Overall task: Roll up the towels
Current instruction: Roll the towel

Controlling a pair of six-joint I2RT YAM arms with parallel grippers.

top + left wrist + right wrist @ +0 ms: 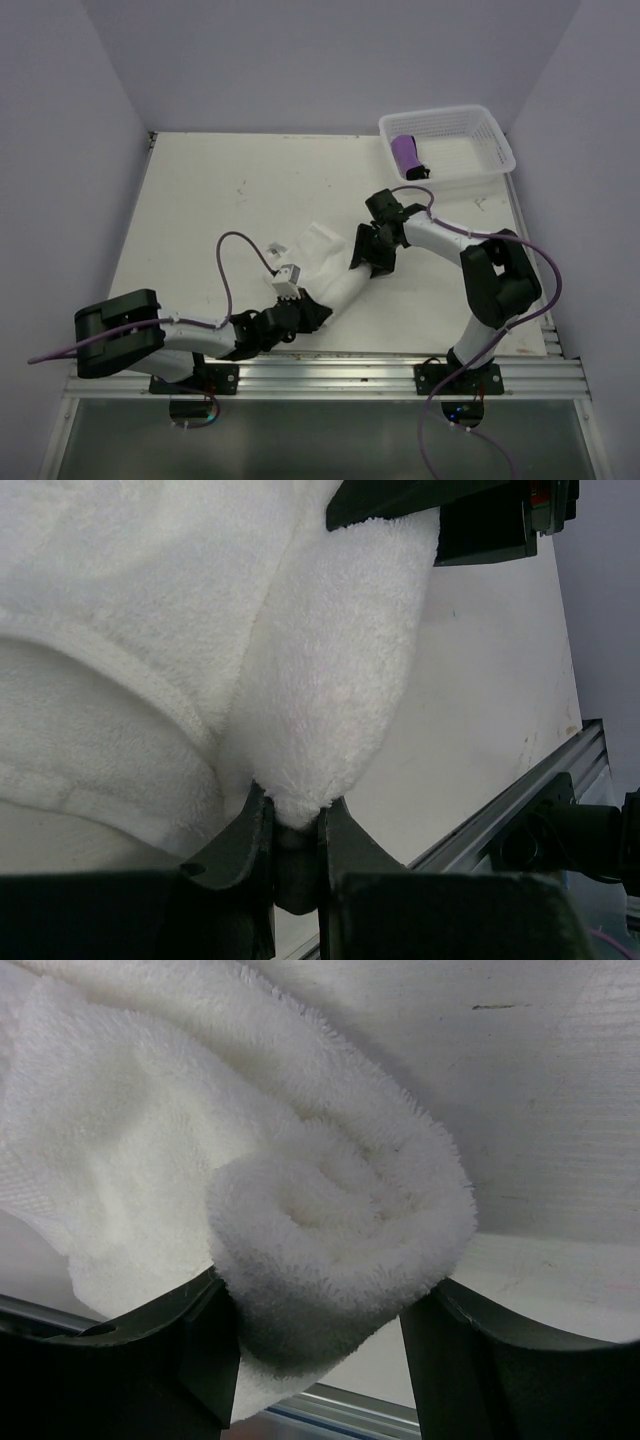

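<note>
**White towel: tip pinched at left, rolled end between the right fingers**

The left gripper is clenched on a narrow tip of the white towel; the tuft sits squeezed between the two dark fingers. Just ahead of the fingertips the cloth widens into a thick lobe. A folded, hemmed layer bulges beside the lobe on one side, and the bare table shows on the other. At the lobe's far end, dark parts of the other arm lie against the cloth.

The right gripper has its fingers standing wide, one on each side of the towel's rolled end. The spiral of the roll faces the wrist camera, just beyond the fingertips. One finger touches the roll's flank. At the other I cannot tell contact from gap, so whether the gripper is grasping or released I cannot tell. Loose cloth spreads away past the roll.

From above, the towel lies as a slanted bundle on the table, with one gripper at each end. A flatter patch of it shows just beyond the left gripper.

Well beyond the right gripper, at the table's far corner, a white basket holds the purple towel. It is bunched into a short cylinder against one wall of the basket.
</note>
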